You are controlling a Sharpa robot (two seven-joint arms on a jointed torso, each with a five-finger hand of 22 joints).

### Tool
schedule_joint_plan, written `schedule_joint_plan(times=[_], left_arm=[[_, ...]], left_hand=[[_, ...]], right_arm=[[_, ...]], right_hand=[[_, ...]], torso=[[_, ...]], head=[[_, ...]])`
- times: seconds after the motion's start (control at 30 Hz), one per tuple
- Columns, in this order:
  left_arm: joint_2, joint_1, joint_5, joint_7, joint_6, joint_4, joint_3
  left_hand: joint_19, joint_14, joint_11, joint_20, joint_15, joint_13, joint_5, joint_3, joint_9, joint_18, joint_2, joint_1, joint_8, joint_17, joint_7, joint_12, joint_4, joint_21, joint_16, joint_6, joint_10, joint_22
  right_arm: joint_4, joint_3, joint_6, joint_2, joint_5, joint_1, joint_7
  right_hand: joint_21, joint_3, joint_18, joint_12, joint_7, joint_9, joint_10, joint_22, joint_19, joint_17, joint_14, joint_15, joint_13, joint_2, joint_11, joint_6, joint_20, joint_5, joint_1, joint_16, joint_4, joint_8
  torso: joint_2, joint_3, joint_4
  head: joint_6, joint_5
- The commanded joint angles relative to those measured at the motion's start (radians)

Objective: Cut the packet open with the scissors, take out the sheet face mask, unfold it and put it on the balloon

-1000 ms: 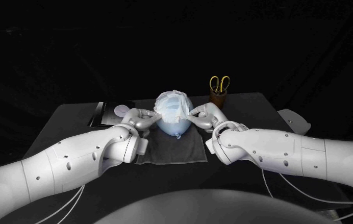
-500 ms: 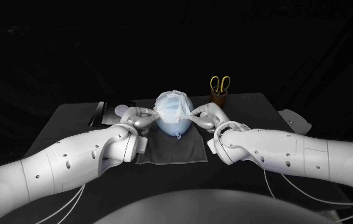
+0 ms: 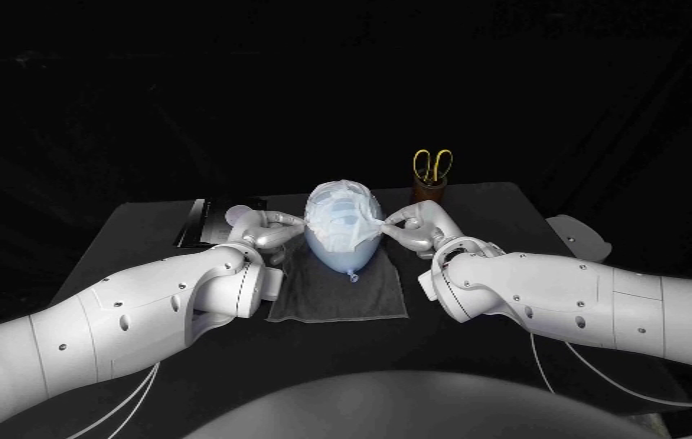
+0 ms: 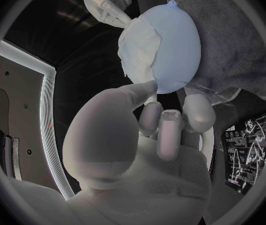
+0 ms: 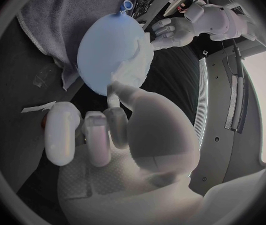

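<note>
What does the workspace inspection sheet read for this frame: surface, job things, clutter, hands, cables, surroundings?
Surface: black table; grey towel spread under the balloon.
Job's things: sheet mask draped over the blue balloon; scissors upright in a brown holder; printed packet near the towel.
Clutter: pale strip on the table.
Hands: right hand pinches the mask's edge; left hand touches the opposite edge, grip unclear.
Cables: thin white cables hang under both arms.
Surroundings: black backdrop.

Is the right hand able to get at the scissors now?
Probably yes: the scissors stand in their holder just behind the right hand, nothing between, but it pinches the sheet face mask.
</note>
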Motion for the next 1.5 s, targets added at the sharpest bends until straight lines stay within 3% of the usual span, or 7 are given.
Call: schedule_joint_plan(times=[0.03, 0.33, 0.7, 0.93, 1.17, 1.33, 1.5], left_arm=[[-0.005, 0.001, 0.012, 0.005, 0.014, 0.005, 0.001], [-0.017, 0.001, 0.018, -0.014, 0.048, 0.013, 0.000], [-0.025, 0.000, 0.020, -0.017, 0.067, 0.018, 0.000], [-0.031, 0.000, 0.020, -0.015, 0.066, 0.020, 0.000], [-0.033, 0.000, 0.020, -0.013, 0.065, 0.020, -0.001], [-0.037, 0.000, 0.019, -0.011, 0.062, 0.019, -0.001], [-0.039, 0.000, 0.015, -0.006, 0.059, 0.019, -0.001]], left_hand=[[0.008, 0.090, -0.001, -0.002, -0.007, 0.001, 0.007, 0.015, 0.172, -0.019, -0.002, -0.014, 0.002, 0.221, 0.002, -0.005, -0.006, 0.004, 0.006, 0.004, 0.008, 0.000], [0.006, 0.087, 0.001, -0.003, -0.006, -0.012, 0.006, 0.032, 0.182, -0.018, -0.001, -0.037, 0.001, 0.207, 0.004, -0.018, -0.010, 0.004, 0.001, -0.002, -0.001, -0.002], [-0.007, 0.081, 0.006, -0.003, -0.002, -0.063, 0.006, 0.032, 0.193, -0.014, 0.001, -0.056, 0.001, 0.189, 0.009, -0.063, -0.012, -0.008, -0.006, -0.019, -0.034, -0.022], [-0.010, 0.080, 0.006, -0.003, -0.002, -0.069, 0.006, 0.032, 0.196, -0.013, 0.002, -0.059, 0.002, 0.185, 0.010, -0.069, -0.012, -0.010, -0.007, -0.022, -0.038, -0.027], [-0.010, 0.081, 0.006, -0.003, -0.002, -0.070, 0.006, 0.031, 0.197, -0.013, 0.002, -0.059, 0.002, 0.186, 0.010, -0.070, -0.013, -0.011, -0.007, -0.022, -0.039, -0.028], [-0.010, 0.081, 0.006, -0.003, -0.002, -0.070, 0.006, 0.031, 0.197, -0.013, 0.002, -0.059, 0.002, 0.186, 0.010, -0.070, -0.013, -0.011, -0.007, -0.022, -0.039, -0.028], [-0.010, 0.081, 0.006, -0.003, -0.002, -0.070, 0.006, 0.031, 0.197, -0.013, 0.002, -0.059, 0.002, 0.186, 0.010, -0.070, -0.013, -0.011, -0.007, -0.022, -0.039, -0.028]], right_arm=[[0.004, 0.001, 0.023, -0.008, -0.004, 0.001, 0.012], [0.018, 0.001, 0.085, -0.030, -0.006, 0.001, 0.002], [0.056, 0.000, 0.236, -0.072, -0.050, -0.002, -0.072], [0.047, -0.001, 0.233, -0.088, -0.075, -0.008, -0.110], [0.026, -0.002, 0.201, -0.088, -0.087, -0.011, -0.120], [0.007, -0.002, 0.183, -0.087, -0.094, -0.012, -0.122], [0.001, -0.002, 0.218, -0.090, -0.096, -0.012, -0.128]], right_hand=[[0.003, 0.015, -0.007, 0.006, -0.005, 0.032, 0.062, 0.202, 0.058, 0.263, 0.106, -0.008, 0.183, 0.009, -0.006, 0.013, -0.005, 0.007, -0.004, 0.004, -0.008, 0.006], [0.004, 0.016, -0.007, 0.004, -0.005, 0.032, 0.062, 0.202, 0.058, 0.263, 0.106, -0.008, 0.183, 0.008, -0.006, 0.013, -0.005, 0.007, -0.005, 0.004, -0.009, 0.006], [0.003, 0.018, -0.007, 0.005, -0.006, 0.033, 0.062, 0.202, 0.058, 0.263, 0.106, -0.008, 0.183, 0.007, -0.006, 0.013, -0.005, 0.007, -0.006, 0.004, -0.012, 0.007], [0.002, 0.019, -0.007, 0.005, -0.006, 0.034, 0.062, 0.202, 0.058, 0.263, 0.106, -0.008, 0.183, 0.007, -0.006, 0.014, -0.005, 0.007, -0.007, 0.004, -0.012, 0.008], [0.004, 0.021, -0.008, 0.004, -0.006, 0.035, 0.062, 0.203, 0.058, 0.263, 0.106, -0.008, 0.183, 0.005, -0.006, 0.014, -0.004, 0.007, -0.009, 0.004, -0.014, 0.009], [0.004, 0.021, -0.008, 0.004, -0.006, 0.035, 0.062, 0.203, 0.058, 0.263, 0.106, -0.008, 0.183, 0.005, -0.006, 0.014, -0.004, 0.007, -0.009, 0.004, -0.014, 0.009], [0.004, 0.021, -0.008, 0.004, -0.006, 0.035, 0.062, 0.203, 0.058, 0.263, 0.106, -0.008, 0.183, 0.005, -0.006, 0.014, -0.004, 0.007, -0.009, 0.004, -0.014, 0.009]], torso=[[0.000, 0.0001, -0.0011], [-0.001, -0.0001, 0.0007], [-0.001, -0.0003, 0.0002], [0.001, -0.0007, -0.0010], [0.000, 0.0008, 0.0005], [0.000, -0.0003, -0.0001], [0.000, -0.0003, -0.0004]], head=[[0.000, 0.002], [0.000, -0.001], [0.000, 0.000], [0.000, -0.001], [0.000, -0.004], [0.000, -0.005], [0.000, -0.005]])
